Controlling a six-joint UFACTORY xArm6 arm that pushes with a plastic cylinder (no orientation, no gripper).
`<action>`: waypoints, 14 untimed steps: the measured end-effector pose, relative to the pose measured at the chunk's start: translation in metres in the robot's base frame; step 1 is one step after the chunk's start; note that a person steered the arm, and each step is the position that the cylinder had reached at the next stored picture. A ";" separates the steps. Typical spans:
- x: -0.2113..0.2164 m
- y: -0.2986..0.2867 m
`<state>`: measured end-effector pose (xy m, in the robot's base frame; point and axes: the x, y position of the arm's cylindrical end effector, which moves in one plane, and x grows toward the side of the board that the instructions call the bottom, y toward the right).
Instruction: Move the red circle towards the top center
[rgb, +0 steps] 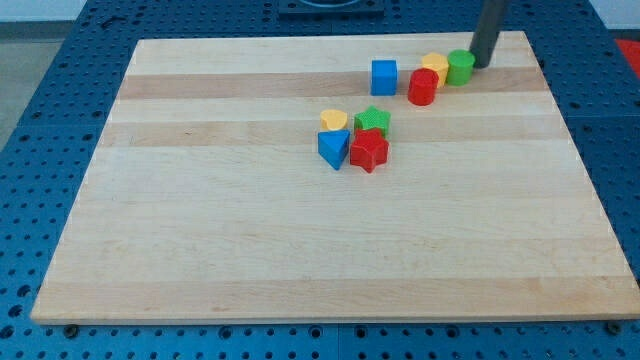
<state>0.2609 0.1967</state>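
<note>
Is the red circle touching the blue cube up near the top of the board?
Apart. In the camera view a strip of bare wood shows between the red circle and the blue cube to its left.

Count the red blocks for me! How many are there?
2. The red circle sits near the view's top right, touching the yellow block. The red star sits in the middle cluster. None looks hidden.

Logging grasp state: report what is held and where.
Nothing is held. My tip stands beside the green block, on the view's right; contact cannot be told. The red circle lies free.
</note>
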 end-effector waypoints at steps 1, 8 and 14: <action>0.001 -0.031; 0.065 -0.077; 0.108 -0.264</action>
<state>0.3693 -0.0673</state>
